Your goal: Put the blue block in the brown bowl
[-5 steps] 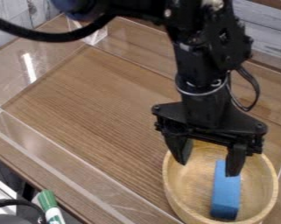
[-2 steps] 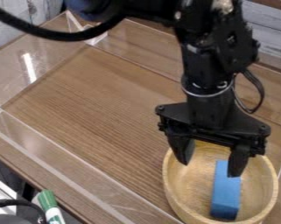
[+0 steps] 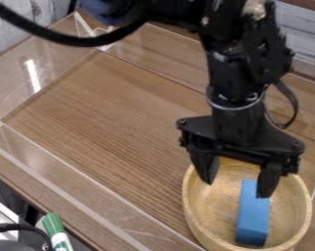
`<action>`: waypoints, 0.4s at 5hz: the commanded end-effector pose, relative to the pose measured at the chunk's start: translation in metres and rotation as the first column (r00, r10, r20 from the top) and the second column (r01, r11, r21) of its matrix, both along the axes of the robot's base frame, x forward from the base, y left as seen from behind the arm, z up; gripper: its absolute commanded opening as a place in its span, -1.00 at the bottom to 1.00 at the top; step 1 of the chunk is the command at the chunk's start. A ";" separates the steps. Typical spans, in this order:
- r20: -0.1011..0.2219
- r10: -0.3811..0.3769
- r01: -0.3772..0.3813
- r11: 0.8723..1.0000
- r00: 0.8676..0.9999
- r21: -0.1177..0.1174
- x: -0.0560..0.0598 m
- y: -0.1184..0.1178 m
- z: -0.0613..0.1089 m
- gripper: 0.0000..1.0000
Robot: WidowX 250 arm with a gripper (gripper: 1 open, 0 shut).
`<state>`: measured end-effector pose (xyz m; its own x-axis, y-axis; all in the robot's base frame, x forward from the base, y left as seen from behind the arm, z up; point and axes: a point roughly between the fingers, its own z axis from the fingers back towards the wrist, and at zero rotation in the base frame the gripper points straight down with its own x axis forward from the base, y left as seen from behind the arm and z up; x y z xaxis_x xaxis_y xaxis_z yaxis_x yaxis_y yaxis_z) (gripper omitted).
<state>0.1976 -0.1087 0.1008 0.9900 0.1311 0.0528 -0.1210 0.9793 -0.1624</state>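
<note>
Camera view shows the black gripper (image 3: pixel 238 175) pointing down over the brown bowl (image 3: pixel 293 224), fingers spread apart and empty; the blue block (image 3: pixel 254 223) lies inside the bowl, just below the right finger (image 3: pixel 267 180)

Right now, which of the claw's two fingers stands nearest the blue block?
The finger on the picture's right; its tip stands directly above the blue block in the brown bowl, while the other stands apart.

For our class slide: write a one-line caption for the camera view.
Open gripper above the blue block, lying in the brown bowl.
</note>
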 end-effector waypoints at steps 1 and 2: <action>0.046 -0.010 0.011 1.000 0.999 -0.012 0.009 -0.005 0.011 1.00; 0.042 -0.010 0.010 1.000 0.999 -0.006 0.009 -0.006 0.010 1.00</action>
<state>0.1973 -0.1084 0.0979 0.9902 0.1318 0.0466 -0.1237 0.9815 -0.1464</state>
